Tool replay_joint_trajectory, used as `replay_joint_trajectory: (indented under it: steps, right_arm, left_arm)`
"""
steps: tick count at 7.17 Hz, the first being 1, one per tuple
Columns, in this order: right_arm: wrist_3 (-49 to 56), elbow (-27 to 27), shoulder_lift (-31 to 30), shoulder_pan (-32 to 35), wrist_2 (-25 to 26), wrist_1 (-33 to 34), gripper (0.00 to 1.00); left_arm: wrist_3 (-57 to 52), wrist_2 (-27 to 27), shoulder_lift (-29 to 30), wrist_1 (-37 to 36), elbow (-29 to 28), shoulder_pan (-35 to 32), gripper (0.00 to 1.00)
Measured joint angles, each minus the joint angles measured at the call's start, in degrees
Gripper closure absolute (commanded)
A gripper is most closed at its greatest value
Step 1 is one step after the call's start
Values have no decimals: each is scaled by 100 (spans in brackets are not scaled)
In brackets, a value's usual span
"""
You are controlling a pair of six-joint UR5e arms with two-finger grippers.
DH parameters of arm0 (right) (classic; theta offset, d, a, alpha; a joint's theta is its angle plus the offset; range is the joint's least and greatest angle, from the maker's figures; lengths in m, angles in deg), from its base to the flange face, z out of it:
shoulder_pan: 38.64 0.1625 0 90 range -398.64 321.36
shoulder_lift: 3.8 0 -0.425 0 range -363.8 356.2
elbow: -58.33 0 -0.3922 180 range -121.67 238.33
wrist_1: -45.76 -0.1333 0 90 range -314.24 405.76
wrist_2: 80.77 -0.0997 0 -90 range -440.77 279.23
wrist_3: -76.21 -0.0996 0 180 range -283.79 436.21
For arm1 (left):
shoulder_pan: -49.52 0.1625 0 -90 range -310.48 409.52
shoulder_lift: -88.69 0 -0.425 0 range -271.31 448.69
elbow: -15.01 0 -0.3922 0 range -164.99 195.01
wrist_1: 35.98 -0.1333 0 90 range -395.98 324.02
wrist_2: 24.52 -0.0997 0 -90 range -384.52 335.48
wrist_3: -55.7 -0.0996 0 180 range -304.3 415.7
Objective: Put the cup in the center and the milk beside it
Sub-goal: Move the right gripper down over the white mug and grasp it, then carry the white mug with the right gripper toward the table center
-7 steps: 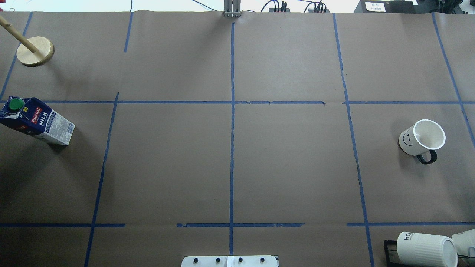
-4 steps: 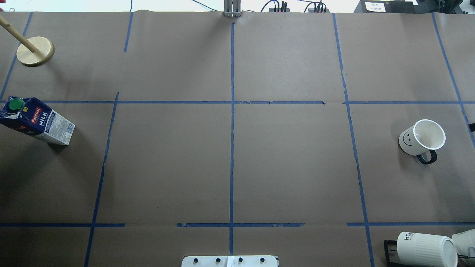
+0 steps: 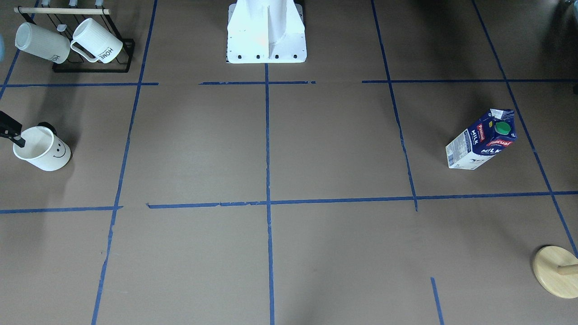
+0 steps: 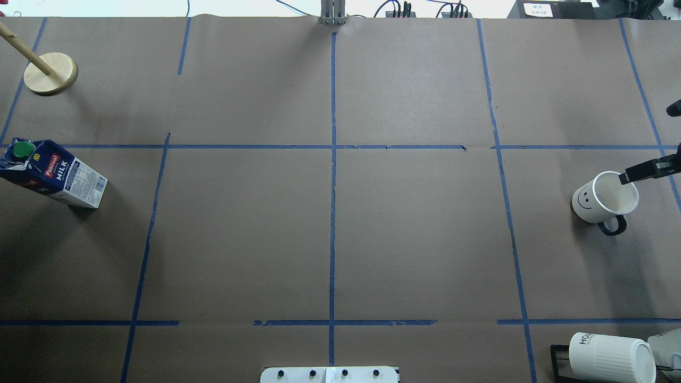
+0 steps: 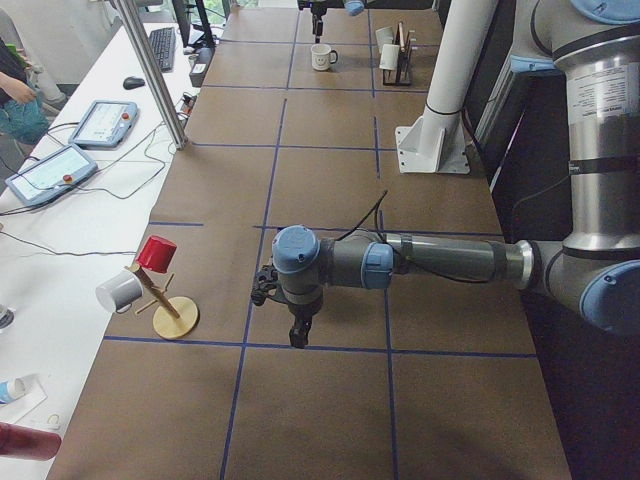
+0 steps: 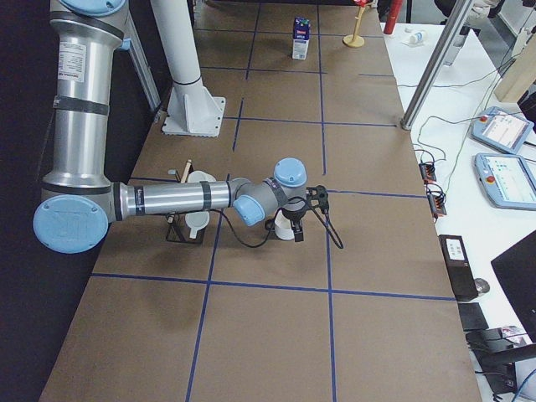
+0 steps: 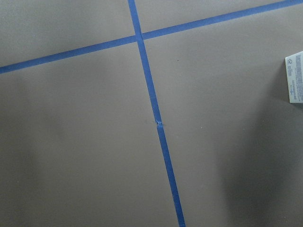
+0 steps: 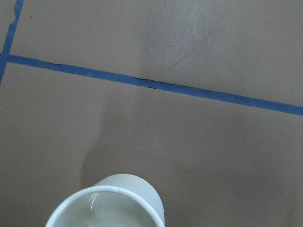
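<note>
cup (image 4: 606,199) stands upright, handle pointing toward the robot.

Right gripper (image 4: 648,143) hangs low, jaws apart; left arm (image 5: 430,262) stretches out level.

White cup (image 4: 604,199) with black smiley and handle; dark blue-and-white milk (image 4: 53,175), green cap.

Two ribbed white mugs (image 3: 43,43) marked "HOME" rested tilted on a black wire rack (image 3: 92,68) at one table corner. Towards the far end stood a wooden peg stand (image 4: 50,73) with a round base. A red cup (image 5: 157,254) and a pale cup (image 5: 120,291) sat on its pegs. A white side bench (image 5: 40,300) carried two pendant tablets (image 5: 103,122), a keyboard (image 5: 163,47), a mouse (image 5: 133,82) and loose cables.
</note>
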Motion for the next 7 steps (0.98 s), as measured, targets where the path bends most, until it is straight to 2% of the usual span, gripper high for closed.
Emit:
replay_joint_trajectory:
  steps: [1,2,3,4,7]
  right_arm:
    - [-12,-63,17,-140,59,-2,4]
    - [-22,-154,26,-274,122,-5,25]
    - [-33,-234,30,-368,177,-5,75]
    - [-52,-284,38,-416,200,-2,96]
    - [-83,-361,76,-449,228,-1,99]
  left_arm:
    - [0,0,0,0,0,0,0]
    - [0,0,0,0,0,0,0]
    - [0,0,0,0,0,0,0]
    - [0,0,0,0,0,0,0]
    - [0,0,0,2,-3,1,0]
